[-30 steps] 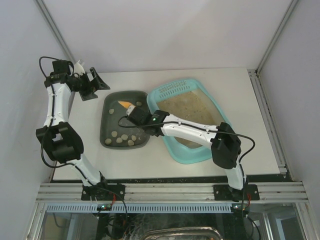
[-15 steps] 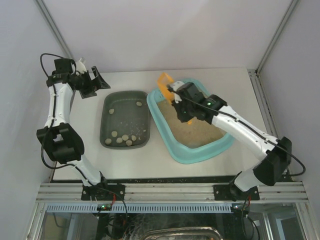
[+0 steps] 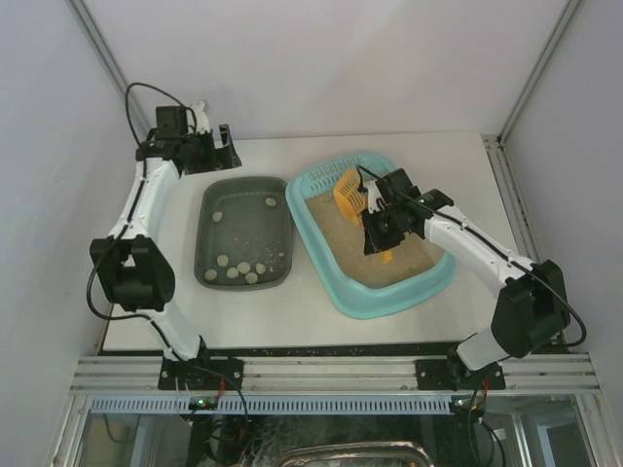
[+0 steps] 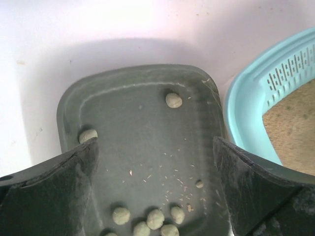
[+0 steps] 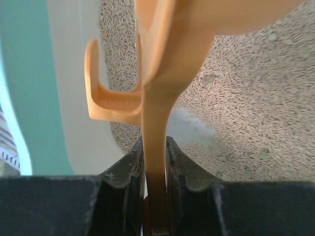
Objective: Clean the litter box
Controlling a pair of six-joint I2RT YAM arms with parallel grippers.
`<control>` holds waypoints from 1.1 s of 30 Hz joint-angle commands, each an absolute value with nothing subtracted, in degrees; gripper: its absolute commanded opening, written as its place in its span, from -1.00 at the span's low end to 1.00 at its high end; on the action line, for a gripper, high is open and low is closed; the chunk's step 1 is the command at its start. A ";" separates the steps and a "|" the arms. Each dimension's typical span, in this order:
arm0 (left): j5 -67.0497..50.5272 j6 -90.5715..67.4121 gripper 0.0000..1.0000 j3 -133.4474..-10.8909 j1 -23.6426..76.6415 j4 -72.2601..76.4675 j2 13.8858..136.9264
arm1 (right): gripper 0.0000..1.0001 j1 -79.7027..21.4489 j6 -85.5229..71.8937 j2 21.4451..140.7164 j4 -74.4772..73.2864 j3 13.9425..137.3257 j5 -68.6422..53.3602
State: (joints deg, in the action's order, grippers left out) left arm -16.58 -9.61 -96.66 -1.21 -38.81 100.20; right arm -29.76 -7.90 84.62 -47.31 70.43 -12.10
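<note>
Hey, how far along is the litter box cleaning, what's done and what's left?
Done: several clumps lie in the dark tray beside the litter box. In hand: the right gripper is shut on the orange scoop, held over the litter. The left gripper hangs open above the dark tray. Left: a few lumps seem to sit in the litter, but laying the scoop down there looks likely next.

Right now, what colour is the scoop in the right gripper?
Orange-yellow. The scoop shows best in the right wrist view.
</note>
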 commanded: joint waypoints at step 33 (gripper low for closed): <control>-15.98 -7.73 1.00 -125.83 3.47 -30.98 120.62 | 1.00 -23.70 -8.36 102.70 -52.55 89.83 -16.91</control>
State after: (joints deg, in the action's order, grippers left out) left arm -12.84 -4.99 -127.61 5.37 -37.58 125.49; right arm -22.22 -7.94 107.68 -48.34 84.14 -23.81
